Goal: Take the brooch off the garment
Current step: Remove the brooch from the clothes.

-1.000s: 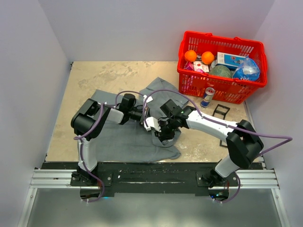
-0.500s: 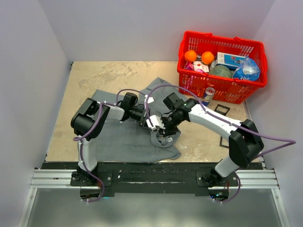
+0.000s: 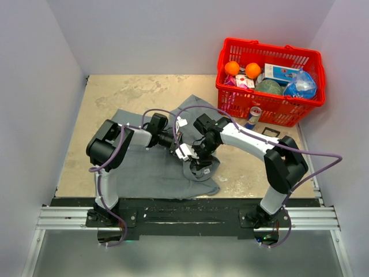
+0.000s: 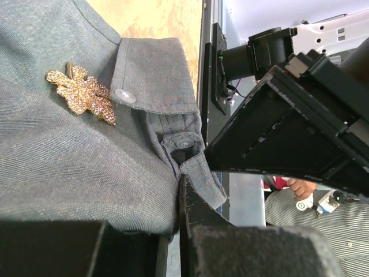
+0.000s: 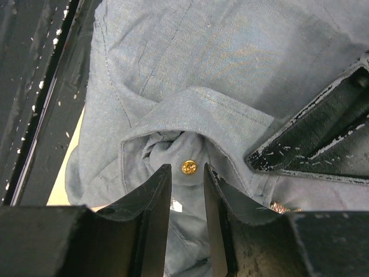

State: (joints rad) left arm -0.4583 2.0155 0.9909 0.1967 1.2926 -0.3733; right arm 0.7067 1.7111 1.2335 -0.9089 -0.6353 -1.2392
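Observation:
The grey garment lies spread on the table in front of the arms. In the left wrist view a gold leaf-shaped brooch is pinned beside the collar near a white button. My left gripper is shut on a fold of the shirt's button strip, holding it up. My right gripper is open just above the inside of the raised cloth. A small round gold clasp on the cloth's back sits between its fingertips, untouched. A bit of the brooch's sparkle peeks out at the lower right.
A red basket filled with oranges and packets stands at the back right. A drinks can and a small black frame rest in front of it. White walls close in the table on three sides.
The right arm's forearm has swung toward the left and its gripper has shifted slightly over the raised cloth, jaws a little wider. The left gripper keeps its hold.

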